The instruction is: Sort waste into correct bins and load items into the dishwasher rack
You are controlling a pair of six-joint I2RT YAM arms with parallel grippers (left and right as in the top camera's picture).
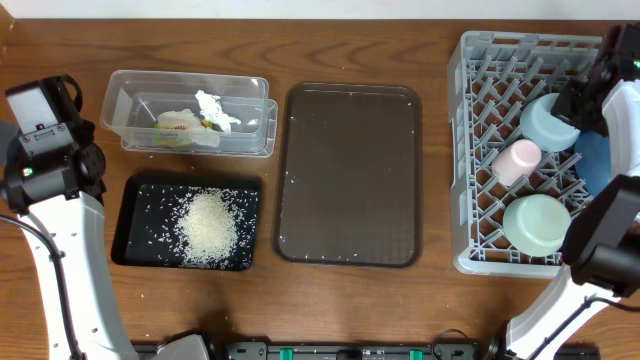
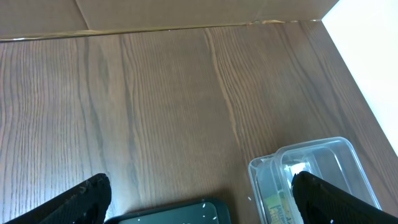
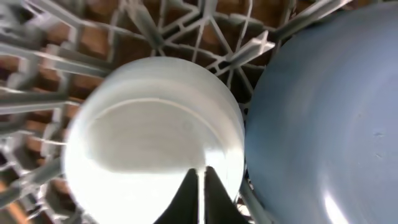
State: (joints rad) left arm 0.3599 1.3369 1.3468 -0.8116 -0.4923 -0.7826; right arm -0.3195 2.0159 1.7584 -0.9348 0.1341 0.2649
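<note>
The grey dishwasher rack at the right holds a pale-blue small bowl, a pink cup, a mint-green bowl and a large blue plate-bowl. My right gripper is over the rack. In the right wrist view its fingers are closed and empty over the pale-blue bowl, beside the blue plate-bowl. The clear tub holds white tissue and the wrapper. The black tray holds the rice. My left gripper is open and empty. No chopstick shows.
A large dark-brown serving tray lies between the bins and the rack, with scattered grains along its edges. In the left wrist view, the black tray's corner and the clear tub lie below bare wooden table.
</note>
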